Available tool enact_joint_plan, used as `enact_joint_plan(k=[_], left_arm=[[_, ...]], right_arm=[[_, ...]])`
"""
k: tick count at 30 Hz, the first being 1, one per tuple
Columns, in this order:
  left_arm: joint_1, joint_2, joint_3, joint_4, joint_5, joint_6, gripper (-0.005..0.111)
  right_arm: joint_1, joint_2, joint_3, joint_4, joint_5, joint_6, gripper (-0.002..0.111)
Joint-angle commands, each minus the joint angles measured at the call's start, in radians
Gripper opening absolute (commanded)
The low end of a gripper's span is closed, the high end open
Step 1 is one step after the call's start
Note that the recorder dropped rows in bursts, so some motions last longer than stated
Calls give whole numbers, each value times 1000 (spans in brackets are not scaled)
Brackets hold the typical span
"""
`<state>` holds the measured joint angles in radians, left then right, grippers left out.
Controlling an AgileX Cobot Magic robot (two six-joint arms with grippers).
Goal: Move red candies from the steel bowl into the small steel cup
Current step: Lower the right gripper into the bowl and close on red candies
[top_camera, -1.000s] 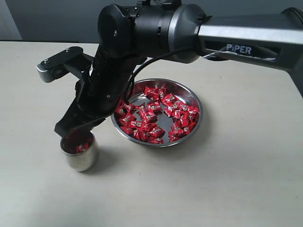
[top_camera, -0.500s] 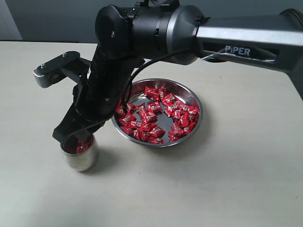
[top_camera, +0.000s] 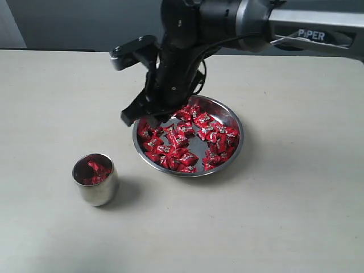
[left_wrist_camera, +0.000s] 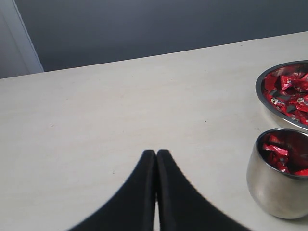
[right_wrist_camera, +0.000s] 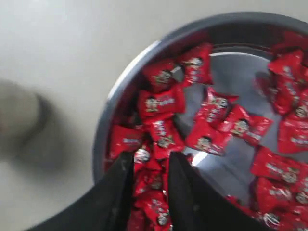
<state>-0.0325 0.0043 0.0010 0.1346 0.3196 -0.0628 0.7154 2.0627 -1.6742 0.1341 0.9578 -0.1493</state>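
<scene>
The steel bowl (top_camera: 241, 136) holds many red candies (top_camera: 187, 139) in the middle of the table. The small steel cup (top_camera: 95, 189) stands to its front left with a few red candies (top_camera: 94, 170) inside. My right gripper (top_camera: 139, 116) hovers over the bowl's left rim. Its jaws are open above the candies (right_wrist_camera: 211, 115), with nothing gripped between the fingers (right_wrist_camera: 120, 183). The bowl rim (right_wrist_camera: 144, 53) curves round them. My left gripper (left_wrist_camera: 156, 154) is shut and empty, well above bare table beside the cup (left_wrist_camera: 272, 190) and the bowl (left_wrist_camera: 262, 98).
The light table (top_camera: 296, 216) stretches wide around bowl and cup. The right arm's dark body (top_camera: 187, 40) reaches in from the upper right, above the bowl's far side. A grey wall (left_wrist_camera: 159, 24) lies beyond the table's far edge.
The right arm has swung from above the cup back and to the right, over the bowl's left rim. Its jaws have opened, and the cup now shows uncovered.
</scene>
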Motion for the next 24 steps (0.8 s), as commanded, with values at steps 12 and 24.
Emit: enact_joint_plan(k=[12,24], left_arm=[[3,-4,-1,-1,-9,-5,0],[3,-4,-1,-1,-9,-5,0]], right_arm=[[-76,140,0,8,173,-36,27],[-76,158,0,4,157,-37,45]])
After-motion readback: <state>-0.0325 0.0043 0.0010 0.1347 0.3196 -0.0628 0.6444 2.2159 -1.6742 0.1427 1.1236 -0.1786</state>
